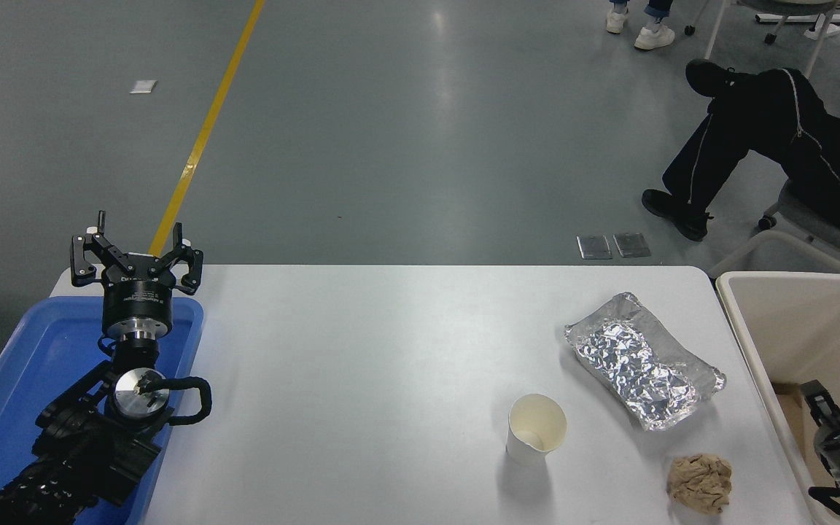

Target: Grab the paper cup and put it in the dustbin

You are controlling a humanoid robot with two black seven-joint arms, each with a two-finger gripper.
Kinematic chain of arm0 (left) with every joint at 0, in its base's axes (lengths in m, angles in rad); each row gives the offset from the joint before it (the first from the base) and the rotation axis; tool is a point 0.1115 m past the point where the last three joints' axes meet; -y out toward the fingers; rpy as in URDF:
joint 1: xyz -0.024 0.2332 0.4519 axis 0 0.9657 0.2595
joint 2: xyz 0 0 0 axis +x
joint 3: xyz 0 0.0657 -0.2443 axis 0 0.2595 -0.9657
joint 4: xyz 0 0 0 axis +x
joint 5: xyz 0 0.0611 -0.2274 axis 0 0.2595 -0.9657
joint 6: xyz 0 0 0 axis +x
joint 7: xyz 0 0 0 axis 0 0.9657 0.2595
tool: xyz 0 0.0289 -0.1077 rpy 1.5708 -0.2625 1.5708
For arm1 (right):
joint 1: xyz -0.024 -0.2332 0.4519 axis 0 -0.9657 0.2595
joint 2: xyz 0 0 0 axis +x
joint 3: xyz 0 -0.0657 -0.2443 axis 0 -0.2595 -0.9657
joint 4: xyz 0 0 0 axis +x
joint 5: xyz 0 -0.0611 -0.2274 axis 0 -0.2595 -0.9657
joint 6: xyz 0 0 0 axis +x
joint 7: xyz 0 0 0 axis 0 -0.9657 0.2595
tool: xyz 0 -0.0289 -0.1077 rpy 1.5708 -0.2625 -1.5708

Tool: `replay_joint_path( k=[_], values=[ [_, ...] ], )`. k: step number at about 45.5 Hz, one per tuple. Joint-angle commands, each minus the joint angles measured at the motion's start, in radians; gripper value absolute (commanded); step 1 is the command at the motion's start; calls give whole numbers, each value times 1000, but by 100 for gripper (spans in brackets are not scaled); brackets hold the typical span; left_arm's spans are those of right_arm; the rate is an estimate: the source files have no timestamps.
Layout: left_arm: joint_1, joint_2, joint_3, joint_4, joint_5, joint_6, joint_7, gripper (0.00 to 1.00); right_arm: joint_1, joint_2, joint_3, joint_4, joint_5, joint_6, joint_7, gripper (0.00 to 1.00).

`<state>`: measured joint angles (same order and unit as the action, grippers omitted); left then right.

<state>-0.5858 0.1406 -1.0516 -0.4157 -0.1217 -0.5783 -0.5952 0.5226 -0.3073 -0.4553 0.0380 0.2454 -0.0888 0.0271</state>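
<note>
The white paper cup (535, 430) stands upright on the white table (362, 379), right of the middle and near the front, with its cream inside showing. The beige dustbin (749, 343) stands off the table's right edge. My right gripper (821, 402) sits low at the picture's right edge, inside the bin's outline and well to the right of the cup. Only part of it shows. My left gripper (135, 251) is parked open and empty above the blue tray at the far left.
A crumpled foil tray (642, 362) lies behind and to the right of the cup. A tan paper ball (698, 483) lies to its front right. A blue plastic tray (19, 364) sits under the left arm. A seated person (792, 146) is beyond the table's far right.
</note>
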Motion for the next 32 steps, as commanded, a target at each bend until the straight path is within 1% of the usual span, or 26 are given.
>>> replay_joint_path(
  k=[1,32],
  values=[
    [-2,-2,1,3,-1,2,0,99,1,7,24,0,0,-5,1,100],
    [-2,1,-1,3,-1,2,0,99,13,13,21,0,0,-3,1,100]
  ],
)
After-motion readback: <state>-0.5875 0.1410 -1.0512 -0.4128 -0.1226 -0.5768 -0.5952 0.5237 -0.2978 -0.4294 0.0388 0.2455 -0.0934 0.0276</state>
